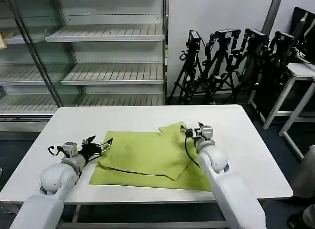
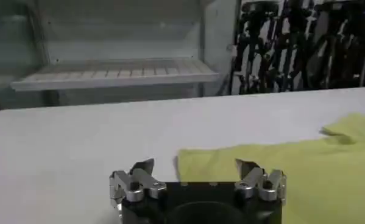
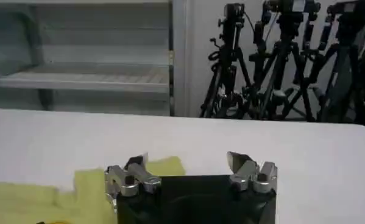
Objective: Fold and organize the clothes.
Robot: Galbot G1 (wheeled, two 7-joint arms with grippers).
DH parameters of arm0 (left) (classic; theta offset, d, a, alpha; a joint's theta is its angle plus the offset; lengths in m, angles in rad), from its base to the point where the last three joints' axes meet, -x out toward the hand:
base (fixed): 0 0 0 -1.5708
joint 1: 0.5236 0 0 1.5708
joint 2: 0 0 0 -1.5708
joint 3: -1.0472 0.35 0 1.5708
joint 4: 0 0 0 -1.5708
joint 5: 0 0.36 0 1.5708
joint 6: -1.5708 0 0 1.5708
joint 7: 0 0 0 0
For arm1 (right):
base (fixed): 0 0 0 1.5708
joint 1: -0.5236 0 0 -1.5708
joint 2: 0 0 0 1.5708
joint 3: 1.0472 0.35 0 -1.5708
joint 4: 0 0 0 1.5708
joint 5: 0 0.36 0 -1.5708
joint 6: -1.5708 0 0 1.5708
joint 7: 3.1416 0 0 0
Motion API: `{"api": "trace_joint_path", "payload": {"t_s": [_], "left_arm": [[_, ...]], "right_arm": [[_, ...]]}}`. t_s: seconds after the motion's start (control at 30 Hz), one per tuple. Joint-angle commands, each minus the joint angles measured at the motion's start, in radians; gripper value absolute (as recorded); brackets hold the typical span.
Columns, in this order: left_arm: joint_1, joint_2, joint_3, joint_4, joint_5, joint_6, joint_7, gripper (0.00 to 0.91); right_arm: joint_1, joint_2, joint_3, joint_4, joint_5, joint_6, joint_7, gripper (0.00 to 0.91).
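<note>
This looks like a robotics lab or test room dressed as a shop corner. A white table (image 1: 246,140) stands on a dark floor, and behind it is a bare glass-fronted display cabinet (image 1: 98,51) with slatted white shelves, of the kind used in stores. Against the plain white wall (image 1: 221,12) a cluster of black camera tripods (image 1: 221,61) is stowed, with another white table (image 1: 300,71) at the right edge.
</note>
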Motion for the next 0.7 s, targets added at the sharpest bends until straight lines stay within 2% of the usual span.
{"api": "trace_joint_path", "payload": {"t_s": [0.03, 0.37, 0.7], "left_arm": [[-0.141, -0.001, 0.062, 0.155, -0.013, 0.021, -0.023, 0.907], [-0.201, -0.019, 0.08, 0.257, -0.002, 0.019, -0.009, 0.907], [-0.212, -0.026, 0.093, 0.273, 0.043, 0.019, 0.036, 0.907]], "right_arm": [[0.127, 0.076, -0.019, -0.212, 0.014, -0.005, 0.006, 0.907], [0.109, 0.091, -0.008, -0.242, 0.04, -0.005, 0.022, 0.907], [0.114, 0.102, -0.007, -0.254, 0.042, -0.006, 0.025, 0.907]]}}
